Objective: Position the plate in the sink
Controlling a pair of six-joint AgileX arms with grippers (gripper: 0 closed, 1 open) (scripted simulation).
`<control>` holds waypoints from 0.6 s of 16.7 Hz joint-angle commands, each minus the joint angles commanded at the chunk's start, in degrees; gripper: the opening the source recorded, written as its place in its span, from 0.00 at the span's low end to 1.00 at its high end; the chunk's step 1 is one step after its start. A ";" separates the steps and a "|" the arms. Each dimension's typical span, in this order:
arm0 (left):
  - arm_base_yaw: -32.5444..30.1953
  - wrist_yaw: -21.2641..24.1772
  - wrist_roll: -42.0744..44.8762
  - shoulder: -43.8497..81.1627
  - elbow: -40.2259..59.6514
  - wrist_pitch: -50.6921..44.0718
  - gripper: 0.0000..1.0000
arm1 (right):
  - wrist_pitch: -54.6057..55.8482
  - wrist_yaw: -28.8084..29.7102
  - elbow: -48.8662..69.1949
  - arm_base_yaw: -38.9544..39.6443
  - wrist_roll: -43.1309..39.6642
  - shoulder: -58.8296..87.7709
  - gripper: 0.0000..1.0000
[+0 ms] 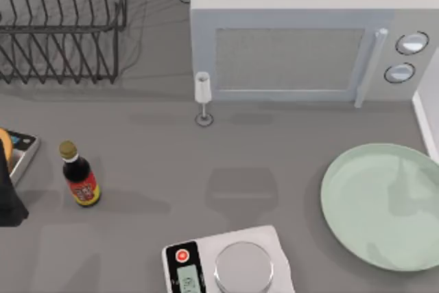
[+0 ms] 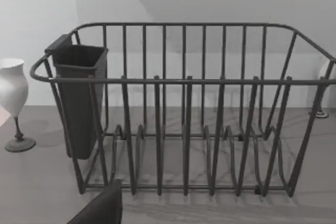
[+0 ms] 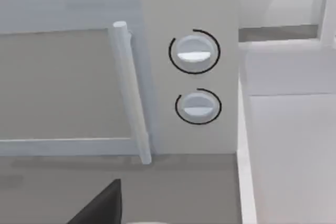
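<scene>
The plate [image 1: 384, 204], large, round and pale mint green, lies flat on the grey counter at the right side of the top view. The sink [image 1: 426, 128] is a thin white edge at the far right, just beyond the plate. In the right wrist view its white rim [image 3: 244, 182] runs beside the microwave [image 3: 157, 77]. A dark part of my right gripper [image 3: 102, 205] hangs over the counter in front of the microwave, holding nothing that I can see. My left arm [image 1: 8, 193] is parked at the left edge, and my left gripper [image 2: 102, 208] faces the dish rack [image 2: 184, 114].
A white microwave [image 1: 309, 39] stands at the back. A dark wire dish rack [image 1: 62, 25] fills the back left. A wine glass [image 1: 203, 97] stands mid-table, a soy sauce bottle [image 1: 80, 175] at the left, and a kitchen scale [image 1: 230, 265] at the front edge.
</scene>
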 joint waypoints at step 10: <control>0.00 0.00 0.00 0.00 0.00 0.00 1.00 | -32.04 0.02 40.30 16.97 17.40 56.30 1.00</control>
